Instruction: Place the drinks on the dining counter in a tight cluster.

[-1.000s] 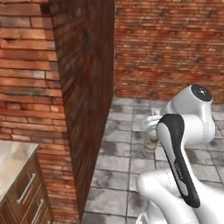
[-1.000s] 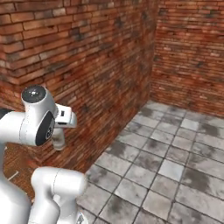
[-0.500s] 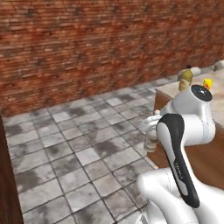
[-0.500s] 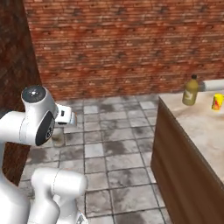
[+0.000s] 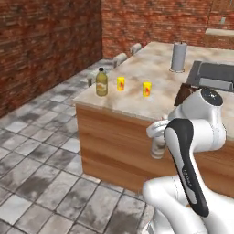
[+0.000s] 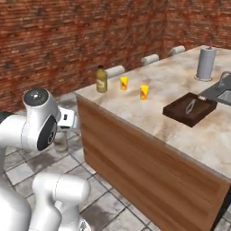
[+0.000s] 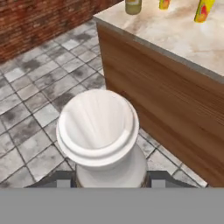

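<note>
My gripper (image 7: pixel 111 180) is shut on a slim grey-brown bottle with a pale cap (image 7: pixel 98 127), seen from above in the hand view. The held bottle (image 5: pixel 158 149) hangs over the tiled floor, in front of the wooden side of the dining counter (image 5: pixel 145 69) and below its top. The right base view has the gripper (image 6: pixel 66 121) and the bottle (image 6: pixel 60 142) to the left of the counter (image 6: pixel 177 85). A fat amber-yellow bottle with a black cap (image 5: pixel 102 82) (image 6: pixel 102 79) (image 7: pixel 133 5) stands upright near the counter's corner.
Two small yellow containers (image 5: pixel 120 83) (image 5: pixel 146 89) stand right of the amber bottle. Farther along are a dark wooden board (image 6: pixel 189 108), a grey cylinder (image 5: pixel 178 57) and the inset sink (image 5: pixel 215 76). Stools (image 6: pixel 115 71) line the far side. Brick walls enclose the tiled floor.
The whole picture has swung from brick wall and floor to the dining counter, so the base has moved. The pale-capped bottle has stayed in my gripper.
</note>
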